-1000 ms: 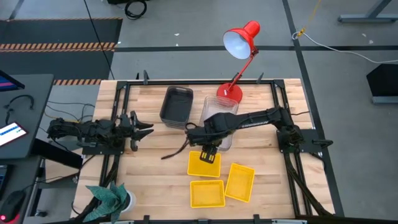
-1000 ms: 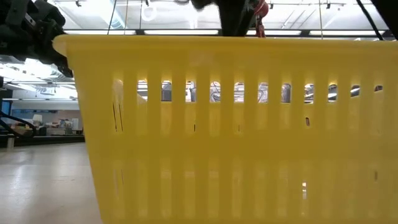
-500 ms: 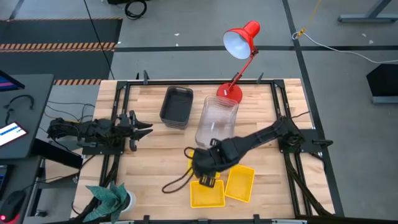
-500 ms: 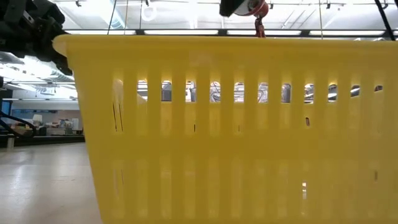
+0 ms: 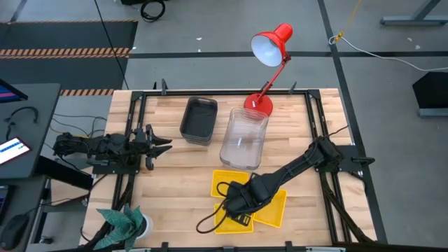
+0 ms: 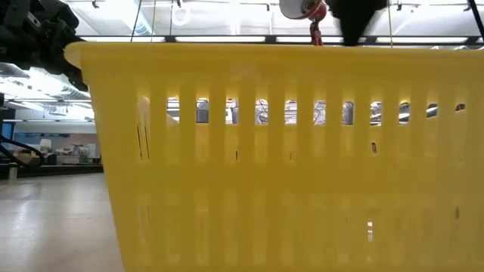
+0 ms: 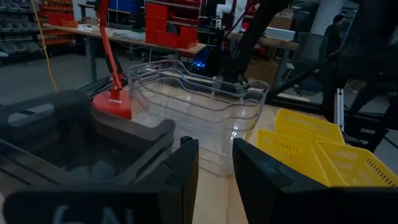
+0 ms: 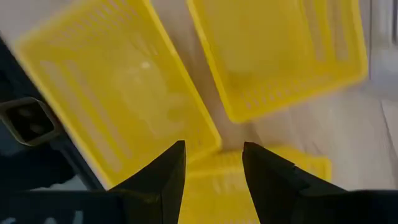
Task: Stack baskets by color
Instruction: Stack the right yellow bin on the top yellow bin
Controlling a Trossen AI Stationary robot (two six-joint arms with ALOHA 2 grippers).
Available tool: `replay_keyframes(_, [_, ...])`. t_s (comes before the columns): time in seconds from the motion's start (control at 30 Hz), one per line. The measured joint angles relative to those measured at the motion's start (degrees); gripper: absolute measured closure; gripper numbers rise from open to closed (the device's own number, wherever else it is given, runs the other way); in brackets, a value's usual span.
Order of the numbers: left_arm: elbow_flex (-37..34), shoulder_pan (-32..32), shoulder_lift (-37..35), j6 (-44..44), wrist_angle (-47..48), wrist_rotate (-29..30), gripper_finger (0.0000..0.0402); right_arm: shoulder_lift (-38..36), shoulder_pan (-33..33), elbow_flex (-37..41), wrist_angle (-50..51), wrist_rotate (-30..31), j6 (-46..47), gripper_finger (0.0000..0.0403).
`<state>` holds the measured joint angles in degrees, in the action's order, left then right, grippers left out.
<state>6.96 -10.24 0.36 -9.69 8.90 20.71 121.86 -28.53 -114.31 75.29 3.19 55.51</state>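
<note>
Three yellow baskets lie on the table's near half: one farther back, one by the near edge, one tilted to its right. A stack of dark grey baskets and a stack of clear baskets stand farther back. My right gripper hangs open above the yellow baskets, pointing down and touching none of them. At the table's left edge, my left gripper waits level and open, nothing between its fingers.
A red desk lamp stands at the far edge, its base just behind the clear baskets. A teal plant is at the near left corner. A cable loop trails from my right arm. One yellow basket fills the low view.
My right gripper has swung from above the farther yellow basket toward the table's near edge, sinking a little and rolling about its own axis; it now hangs over the nearer yellow baskets. Its fingers keep the same gap. No basket has moved.
</note>
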Motion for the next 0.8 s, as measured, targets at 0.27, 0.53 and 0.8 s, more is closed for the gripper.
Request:
replay_keyframes(0.27, [0.0,0.0,0.0,0.5,0.0,0.0,0.0296,-0.2,-2.9,5.7,6.7,-2.9,5.9,0.024])
replay_keyframes(0.53, [0.0,0.0,0.0,0.5,-0.5,0.0,0.0297,-5.3,-3.6,15.4,5.2,-3.3,7.8,0.0276])
replay_keyframes(0.8, [0.0,0.0,0.0,0.5,-0.5,0.0,0.0296,-16.1,-3.2,32.4,-4.1,-4.3,13.8,0.0303])
